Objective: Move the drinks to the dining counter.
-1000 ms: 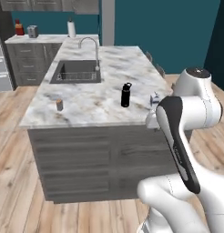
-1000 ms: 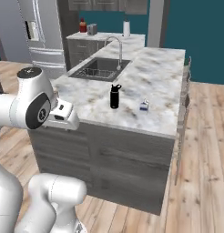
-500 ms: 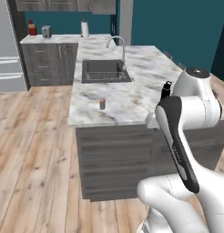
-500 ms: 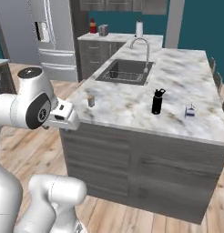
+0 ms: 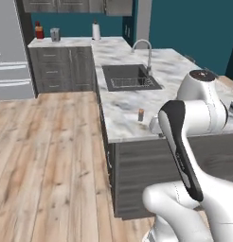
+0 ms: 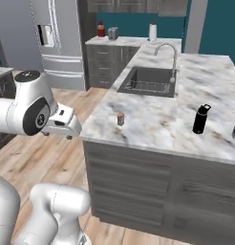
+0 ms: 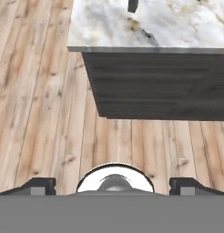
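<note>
Dark-tipped pincer (image 7: 112,184) hangs wide apart, holding nothing, above the wooden floor (image 7: 45,113) beside the dining counter (image 7: 177,27).

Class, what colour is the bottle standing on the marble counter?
Black. The bottle shows best in the right base view, upright on the counter.

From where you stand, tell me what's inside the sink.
The sink holds a wire rack along its near side; the rest of the basin looks bare. The near wall hides the bottom strip behind it.
</note>
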You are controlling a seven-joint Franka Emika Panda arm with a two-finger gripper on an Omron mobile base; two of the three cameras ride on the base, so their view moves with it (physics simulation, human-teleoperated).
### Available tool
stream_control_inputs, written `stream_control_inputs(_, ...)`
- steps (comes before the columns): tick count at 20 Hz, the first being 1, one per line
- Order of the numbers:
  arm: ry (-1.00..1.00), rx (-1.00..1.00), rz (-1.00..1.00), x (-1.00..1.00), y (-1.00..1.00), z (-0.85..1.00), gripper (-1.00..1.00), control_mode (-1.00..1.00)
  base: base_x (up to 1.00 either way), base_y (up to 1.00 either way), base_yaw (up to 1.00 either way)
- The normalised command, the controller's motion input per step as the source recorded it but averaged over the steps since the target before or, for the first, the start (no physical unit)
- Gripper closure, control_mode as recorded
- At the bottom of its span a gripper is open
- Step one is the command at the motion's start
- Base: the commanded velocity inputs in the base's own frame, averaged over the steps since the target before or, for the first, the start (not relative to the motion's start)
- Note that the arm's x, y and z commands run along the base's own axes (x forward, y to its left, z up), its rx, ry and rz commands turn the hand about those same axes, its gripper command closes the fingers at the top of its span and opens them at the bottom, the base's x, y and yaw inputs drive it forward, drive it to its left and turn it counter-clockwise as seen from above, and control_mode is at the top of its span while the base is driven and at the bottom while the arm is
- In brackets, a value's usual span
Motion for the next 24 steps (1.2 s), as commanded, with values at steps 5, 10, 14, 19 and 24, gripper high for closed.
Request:
stream_control_inputs(5, 0.0, 0.0, 0.0, 0.0, 0.0, 0.0, -1.0, 1.0, 0.72, -0.34, -0.02)
stream_control_inputs(10, 0.0, 0.0, 0.0, 0.0, 0.0, 0.0, -1.0, 1.0, 0.55, -0.27, -0.04)
stream_control_inputs(14, 0.0, 0.0, 0.0, 0.0, 0.0, 0.0, -1.0, 1.0, 0.62, -0.06, -0.15)
stream_control_inputs(19, 0.0, 0.0, 0.0, 0.0, 0.0, 0.0, -1.0, 1.0, 0.64, 0.0, -0.14)
stream_control_inputs(24, 0.0, 0.0, 0.0, 0.0, 0.0, 0.0, -1.0, 1.0, 0.59, 0.0, -0.03)
